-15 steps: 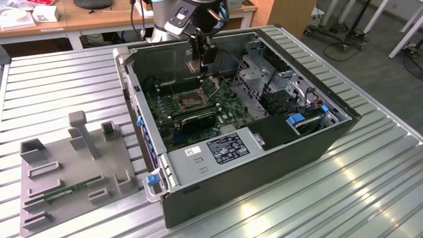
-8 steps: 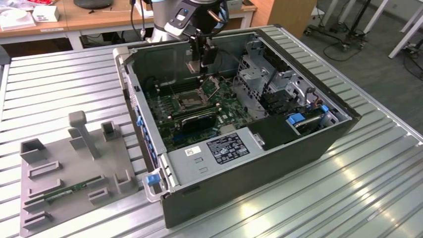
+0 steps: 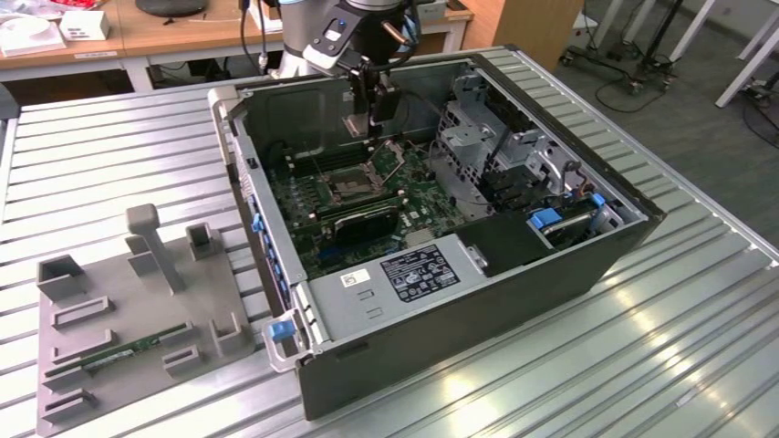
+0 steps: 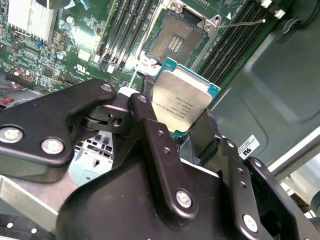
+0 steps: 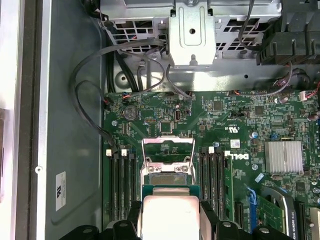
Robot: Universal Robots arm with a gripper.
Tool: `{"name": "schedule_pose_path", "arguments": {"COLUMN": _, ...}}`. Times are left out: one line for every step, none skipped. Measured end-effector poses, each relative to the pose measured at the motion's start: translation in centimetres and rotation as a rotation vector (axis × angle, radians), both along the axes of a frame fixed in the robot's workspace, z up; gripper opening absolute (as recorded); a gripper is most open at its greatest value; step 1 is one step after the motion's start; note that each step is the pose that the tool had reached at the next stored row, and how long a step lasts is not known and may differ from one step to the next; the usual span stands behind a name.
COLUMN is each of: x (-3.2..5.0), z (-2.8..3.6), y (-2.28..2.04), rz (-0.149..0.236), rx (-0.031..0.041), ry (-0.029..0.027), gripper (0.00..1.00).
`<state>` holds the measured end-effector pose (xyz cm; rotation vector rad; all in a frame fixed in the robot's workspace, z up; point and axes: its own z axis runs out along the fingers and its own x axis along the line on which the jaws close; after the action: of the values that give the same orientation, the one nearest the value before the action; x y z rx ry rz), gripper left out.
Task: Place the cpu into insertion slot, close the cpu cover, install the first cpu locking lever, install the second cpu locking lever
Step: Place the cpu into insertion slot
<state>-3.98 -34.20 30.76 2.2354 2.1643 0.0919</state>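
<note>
Gripper [image 4: 175, 122] clamped on the cpu [image 4: 186, 97] by two opposite edges, chip held tilted above the bare insertion slot [image 4: 175, 42], not touching it, cpu cover [image 5: 168, 146] apparently raised at the slot's far edge, arm [image 3: 328, 41] reaching steeply down into the open computer case [image 3: 487, 319]

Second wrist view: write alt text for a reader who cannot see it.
The gripper holds the cpu by its edges, metal face showing, above a green motherboard. Beyond it lies the insertion slot, empty, with black memory slots on both sides.
</note>
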Motion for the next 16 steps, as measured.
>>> {"name": "schedule_pose_path", "arguments": {"x": 0.00, "z": -0.05, "y": 0.00, "rz": 0.000, "rx": 0.0000, "ry": 0.0000, "gripper": 0.54}}
{"name": "schedule_pose_path", "arguments": {"x": 0.00, "z": -0.10, "y": 0.00, "rz": 0.000, "rx": -0.0001, "ry": 0.0000, "gripper": 0.54}}
{"name": "schedule_pose_path", "arguments": {"x": 0.00, "z": -0.16, "y": 0.00, "rz": 0.000, "rx": 0.0000, "ry": 0.0000, "gripper": 0.54}}
{"name": "schedule_pose_path", "arguments": {"x": 0.00, "z": -0.20, "y": 0.00, "rz": 0.000, "rx": -0.0001, "ry": 0.0001, "gripper": 0.54}}
{"name": "schedule_pose_path", "arguments": {"x": 0.00, "z": -0.24, "y": 0.00, "rz": 0.000, "rx": -0.0001, "ry": 0.0001, "gripper": 0.54}}
{"name": "schedule_pose_path", "arguments": {"x": 0.00, "z": -0.26, "y": 0.00, "rz": 0.000, "rx": -0.0003, "ry": 0.0001, "gripper": 0.54}}
{"name": "schedule_pose_path", "arguments": {"x": 0.00, "z": -0.27, "y": 0.00, "rz": 0.000, "rx": -0.0003, "ry": 0.0001, "gripper": 0.54}}
{"name": "schedule_pose_path", "arguments": {"x": 0.00, "z": -0.39, "y": 0.00, "rz": 0.000, "rx": 0.0000, "ry": -0.0001, "gripper": 0.54}}
{"name": "schedule_pose_path", "arguments": {"x": 0.00, "z": -0.49, "y": 0.03, "rz": 0.000, "rx": 0.0006, "ry": 0.0000, "gripper": 0.54}}
{"name": "schedule_pose_path", "arguments": {"x": 0.00, "z": -0.51, "y": 0.03, "rz": 0.000, "rx": 0.0007, "ry": 0.0000, "gripper": 0.54}}
{"name": "schedule_pose_path", "arguments": {"x": 0.00, "z": -0.52, "y": 0.03, "rz": 0.000, "rx": 0.0007, "ry": -0.0001, "gripper": 0.54}}
{"name": "schedule_pose_path", "arguments": {"x": 0.00, "z": -0.55, "y": 0.03, "rz": 0.000, "rx": 0.0008, "ry": -0.0001, "gripper": 0.54}}
{"name": "schedule_pose_path", "arguments": {"x": 0.00, "z": -0.57, "y": 0.03, "rz": 0.000, "rx": 0.0007, "ry": -0.0001, "gripper": 0.54}}
{"name": "schedule_pose_path", "arguments": {"x": 0.00, "z": -0.59, "y": 0.03, "rz": 0.000, "rx": 0.0005, "ry": 0.0000, "gripper": 0.54}}
{"name": "schedule_pose_path", "arguments": {"x": 0.00, "z": -0.61, "y": 0.03, "rz": 0.000, "rx": 0.0004, "ry": 0.0001, "gripper": 0.54}}
{"name": "schedule_pose_path", "arguments": {"x": 0.00, "z": -0.62, "y": 0.03, "rz": 0.000, "rx": 0.0005, "ry": 0.0000, "gripper": 0.54}}
